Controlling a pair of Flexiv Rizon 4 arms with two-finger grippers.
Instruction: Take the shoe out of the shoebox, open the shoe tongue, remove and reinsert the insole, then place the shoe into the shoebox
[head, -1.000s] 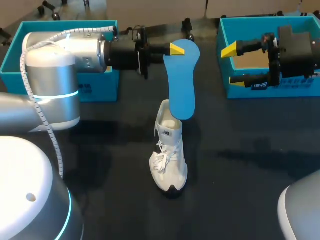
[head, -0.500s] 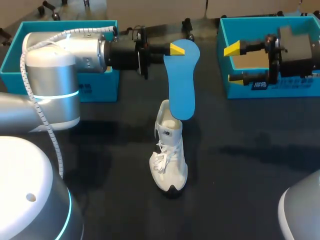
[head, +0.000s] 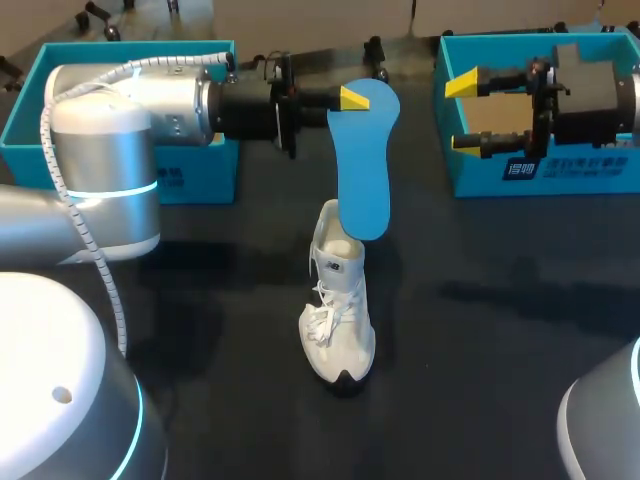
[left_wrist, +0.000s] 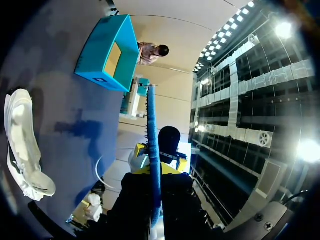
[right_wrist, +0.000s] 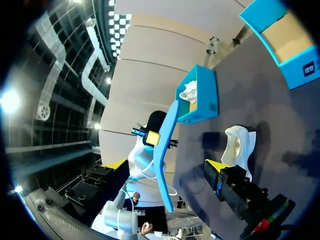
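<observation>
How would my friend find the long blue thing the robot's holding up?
Find the white shoe in the middle of the dark table. Above it, the left gripper holds the insole by one end. It's the only thing that's flat, blue and foot-shaped.

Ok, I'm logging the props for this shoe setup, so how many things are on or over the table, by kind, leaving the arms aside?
Shoeboxes: 2 (left shoebox, right shoebox)
White shoes: 2
Blue insole: 1, held in the left gripper
Total: 5
</observation>
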